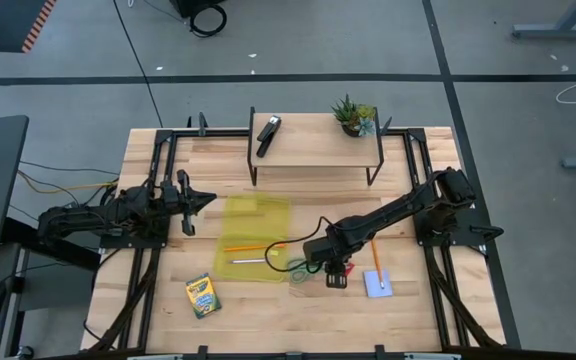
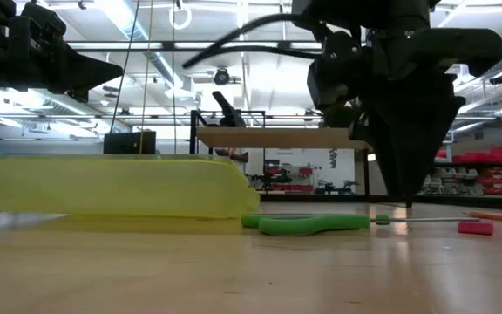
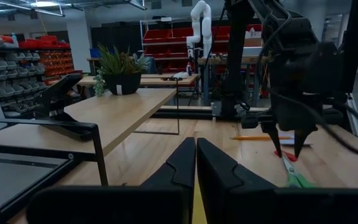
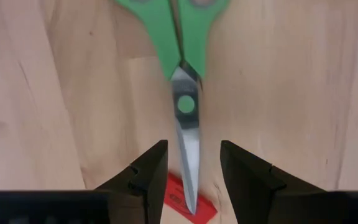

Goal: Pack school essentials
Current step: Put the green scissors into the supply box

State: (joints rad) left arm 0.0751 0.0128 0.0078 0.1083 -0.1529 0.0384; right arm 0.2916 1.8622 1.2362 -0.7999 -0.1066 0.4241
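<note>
Green-handled scissors [image 4: 185, 74] lie flat on the table, blades closed, with the blade tip over a small red piece [image 4: 194, 205]. My right gripper [image 4: 192, 148] points down over them, open, one finger on each side of the blades and a gap on both sides. In the high view it [image 1: 336, 272] stands right of a translucent yellow pouch [image 1: 258, 238], on which an orange pen [image 1: 251, 246] lies. A pale blue notepad [image 1: 376, 284] and a crayon box [image 1: 203, 296] lie near the front. My left gripper [image 1: 203, 200] waits shut at the left, held level above the table.
A low wooden shelf [image 1: 313, 150] at the far side carries a black stapler [image 1: 268, 133] and a small potted plant [image 1: 353, 116]. An orange stick [image 1: 376, 260] lies slanted onto the notepad. Black frame rails run along both sides of the table.
</note>
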